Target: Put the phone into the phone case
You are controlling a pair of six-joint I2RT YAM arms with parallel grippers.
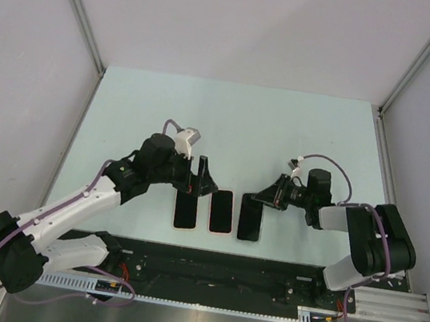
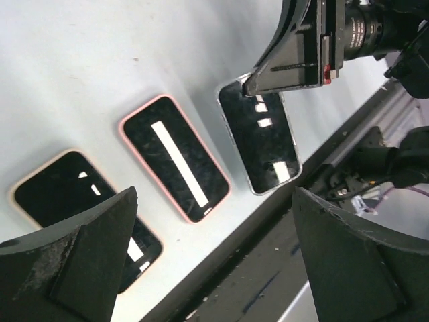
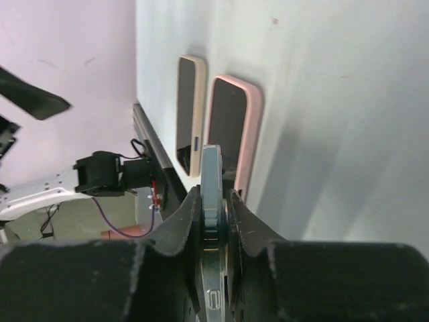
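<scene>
1. Grip first: the right gripper (image 1: 256,197) is pinched narrow on the far short end of the clear-edged slab (image 1: 251,225). That slab's thin edge shows clamped between the fingers in the right wrist view.
2. The left gripper (image 1: 200,181) hangs spread wide and holds nothing. It is just above the far ends of the cream-rimmed slab (image 1: 185,212) and the pink-rimmed slab (image 1: 221,212).
3. All three slabs show dark, glossy faces, so I cannot tell which is the phone and which the case.
4. From the right gripper, the pink-rimmed slab lies just beside its catch on the left, and the cream-rimmed one lies past that. All three are near the table's (image 1: 301,125) near edge.
5. The three long axes run parallel, from the fingertips back toward the arm bases, with short ends facing the grippers.
6. My judgement is that the coming move is to open the right gripper and draw back, leaving the held slab where it lies — the right arm is already on it, and the left is nearer the other two.
</scene>
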